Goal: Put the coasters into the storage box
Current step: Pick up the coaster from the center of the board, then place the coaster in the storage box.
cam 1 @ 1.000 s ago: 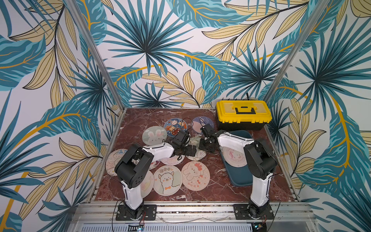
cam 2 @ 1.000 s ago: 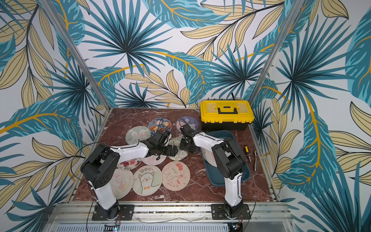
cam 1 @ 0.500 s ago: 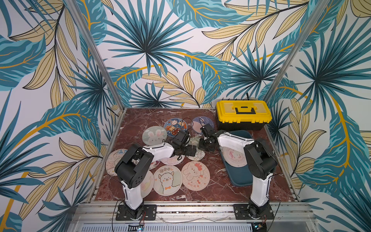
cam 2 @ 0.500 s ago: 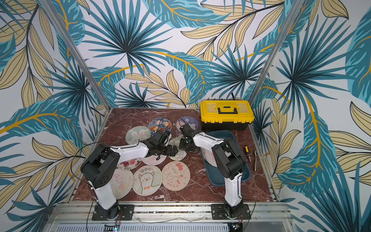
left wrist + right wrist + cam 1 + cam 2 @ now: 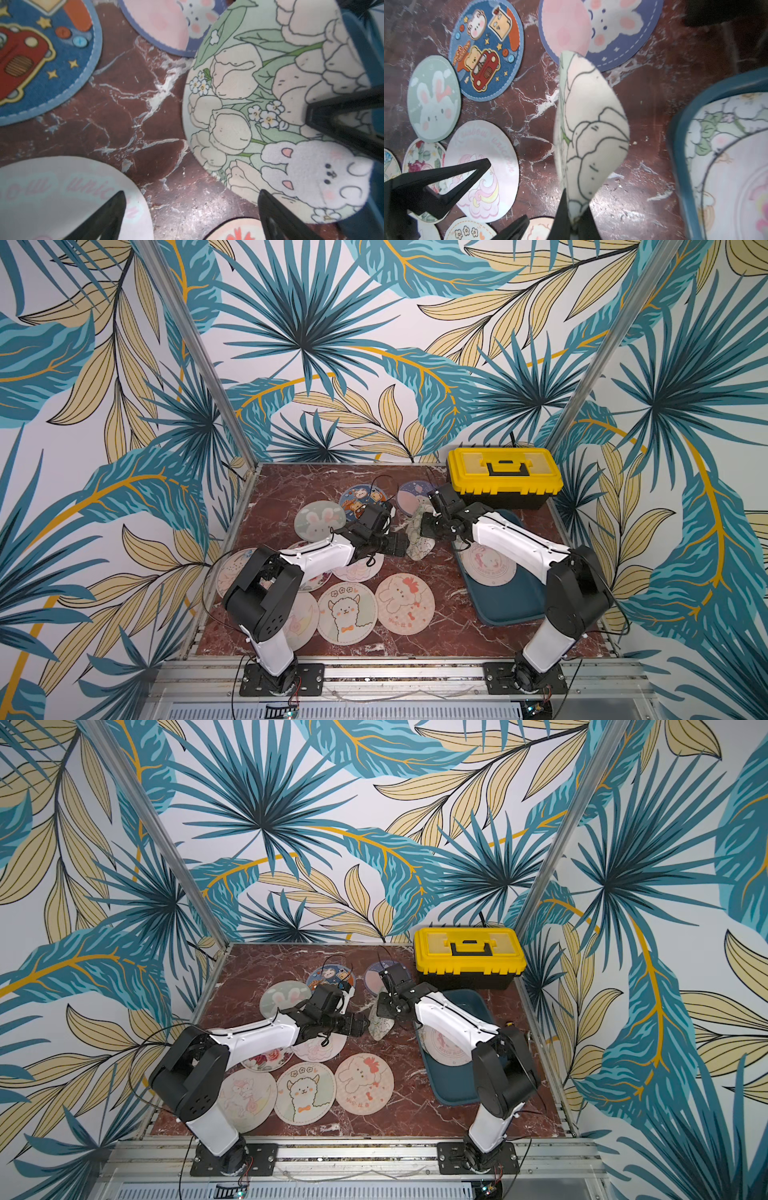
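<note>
My right gripper (image 5: 574, 209) is shut on the edge of a pale green tulip-and-bunny coaster (image 5: 591, 135), which stands tilted up off the marble between the two arms (image 5: 419, 537). My left gripper (image 5: 192, 193) hangs open just beside that coaster (image 5: 259, 116), nothing between its fingers. The dark teal storage box (image 5: 507, 605) lies to the right under my right arm, with a pink coaster (image 5: 490, 568) on top of at least one more inside. Several other coasters lie flat on the table, among them a blue car one (image 5: 361, 499) and an alpaca one (image 5: 347, 612).
A yellow-lidded black toolbox (image 5: 505, 475) stands at the back right, just behind the storage box. Coasters cover much of the left and middle of the marble table (image 5: 449, 626). Patterned walls close in three sides.
My right gripper's jaws have closed on the tulip coaster's edge. Both arms have risen a little, and the left gripper has stayed open.
</note>
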`<state>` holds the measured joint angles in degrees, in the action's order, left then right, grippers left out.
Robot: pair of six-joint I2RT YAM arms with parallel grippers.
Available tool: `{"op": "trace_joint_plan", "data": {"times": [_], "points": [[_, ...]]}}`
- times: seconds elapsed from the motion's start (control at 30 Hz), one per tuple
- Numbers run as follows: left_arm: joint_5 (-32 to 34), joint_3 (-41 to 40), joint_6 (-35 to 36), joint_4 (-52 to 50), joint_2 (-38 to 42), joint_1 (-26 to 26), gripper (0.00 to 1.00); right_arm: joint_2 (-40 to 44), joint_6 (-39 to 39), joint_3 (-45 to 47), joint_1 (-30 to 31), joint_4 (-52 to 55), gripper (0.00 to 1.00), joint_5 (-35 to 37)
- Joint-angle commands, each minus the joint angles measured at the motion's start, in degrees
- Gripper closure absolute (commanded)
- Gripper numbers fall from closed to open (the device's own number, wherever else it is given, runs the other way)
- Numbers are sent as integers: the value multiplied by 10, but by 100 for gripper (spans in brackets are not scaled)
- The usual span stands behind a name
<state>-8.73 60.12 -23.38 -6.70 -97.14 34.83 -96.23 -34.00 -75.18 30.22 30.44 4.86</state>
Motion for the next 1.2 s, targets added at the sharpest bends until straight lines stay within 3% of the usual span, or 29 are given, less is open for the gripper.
{"op": "trace_joint_plan", "data": {"times": [0.0,0.47,0.77,0.9,1.17], "points": [[-33,-22,18,55,36,-2,1,50,28,13,3,46,100,60],[-90,-58,37,125,80,-2,1,206,53,37,1,132,100,203],[-100,-50,36,129,82,-2,1,239,35,58,-18,220,100,273],[-91,-51,38,133,85,-2,1,240,30,84,-36,219,100,265],[-90,-52,38,133,82,-2,1,220,43,134,-76,133,100,162]]}}
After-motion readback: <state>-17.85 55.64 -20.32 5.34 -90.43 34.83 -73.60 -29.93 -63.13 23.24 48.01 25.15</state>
